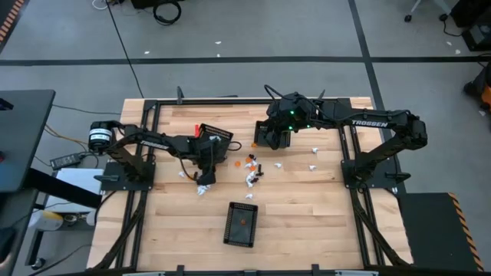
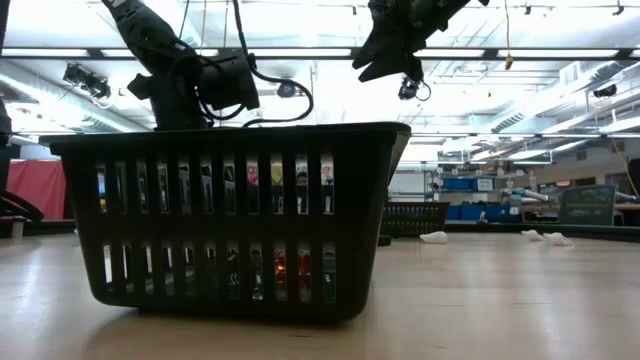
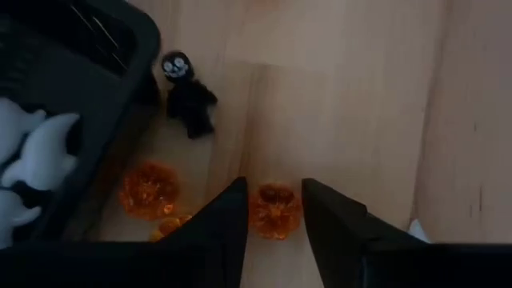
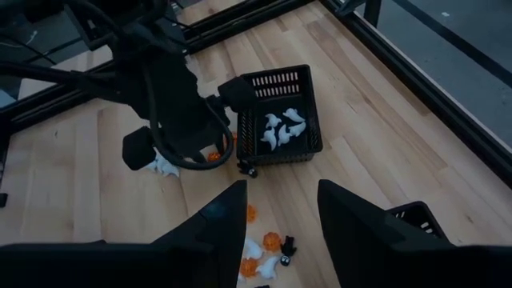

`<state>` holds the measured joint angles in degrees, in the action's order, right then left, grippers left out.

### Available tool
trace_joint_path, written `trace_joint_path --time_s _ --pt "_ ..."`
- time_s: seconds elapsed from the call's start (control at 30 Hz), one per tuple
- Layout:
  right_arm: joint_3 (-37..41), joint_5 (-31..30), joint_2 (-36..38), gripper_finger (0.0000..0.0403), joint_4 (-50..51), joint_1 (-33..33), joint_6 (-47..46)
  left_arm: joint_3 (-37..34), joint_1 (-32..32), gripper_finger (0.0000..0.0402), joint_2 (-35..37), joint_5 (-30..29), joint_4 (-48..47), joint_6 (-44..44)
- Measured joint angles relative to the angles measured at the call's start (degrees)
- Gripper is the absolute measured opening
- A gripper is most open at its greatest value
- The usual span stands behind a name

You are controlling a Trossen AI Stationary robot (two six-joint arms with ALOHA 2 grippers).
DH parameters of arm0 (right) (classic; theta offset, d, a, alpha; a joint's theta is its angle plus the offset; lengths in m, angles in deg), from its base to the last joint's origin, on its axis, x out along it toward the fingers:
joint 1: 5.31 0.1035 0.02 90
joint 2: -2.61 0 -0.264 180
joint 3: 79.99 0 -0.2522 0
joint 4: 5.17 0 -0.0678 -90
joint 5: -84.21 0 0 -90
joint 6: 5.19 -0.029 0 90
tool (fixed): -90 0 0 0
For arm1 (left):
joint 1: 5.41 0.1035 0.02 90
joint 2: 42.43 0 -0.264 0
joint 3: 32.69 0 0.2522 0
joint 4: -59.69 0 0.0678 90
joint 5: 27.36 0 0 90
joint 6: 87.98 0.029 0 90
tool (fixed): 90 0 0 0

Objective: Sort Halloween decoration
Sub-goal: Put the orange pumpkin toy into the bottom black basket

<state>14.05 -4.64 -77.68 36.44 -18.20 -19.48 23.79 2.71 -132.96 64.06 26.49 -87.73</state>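
The Halloween decoration lies scattered on the wooden table as tiny trinkets: orange pumpkins (image 3: 148, 188), a black skull-faced figure (image 3: 188, 92) and white ghosts (image 1: 313, 157). A black mesh basket (image 4: 308, 96) holds several white ghosts (image 4: 282, 126). Beside that basket, my left gripper (image 1: 207, 170) points steeply down, with an orange pumpkin (image 3: 274, 212) between its fingers. My right gripper (image 4: 280, 216) hangs open, with nothing between its fingers, high above the far basket (image 1: 265, 136). My left gripper has the orange pumpkin's two opposite sides (image 3: 254, 214) between its two fingers (image 3: 232, 216). It comes from above, slanting down. The pumpkin fills the gap between them and sits on the table.
A third black basket (image 1: 240, 224) near the front edge holds an orange piece. A loose cluster of trinkets (image 1: 253, 169) lies mid-table between the arms. In the low view that near basket (image 2: 240, 220) hides most of the table. Bare wood lies front left and front right.
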Motion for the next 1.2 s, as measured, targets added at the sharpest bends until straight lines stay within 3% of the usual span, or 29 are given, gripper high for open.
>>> trace_joint_path --time_s 0.27,0.67,0.9,1.2 --pt "0.00 0.02 0.00 0.0160 0.02 0.00 -0.39 0.48 -0.60 0.0092 -2.86 2.89 -0.44 -0.50" --pt "0.00 0.04 0.00 0.0160 0.04 0.00 -0.56 0.44 -0.74 0.0077 -2.93 3.21 0.04 -0.17" --pt "0.00 0.04 0.00 0.0160 0.04 0.00 -0.54 2.90 -0.55 0.0041 -3.29 2.72 -1.99 -0.04" --pt "0.00 0.99 0.00 0.0160 0.04 0.00 -0.92 8.33 -0.24 0.0069 -3.49 2.44 -9.87 -2.36"
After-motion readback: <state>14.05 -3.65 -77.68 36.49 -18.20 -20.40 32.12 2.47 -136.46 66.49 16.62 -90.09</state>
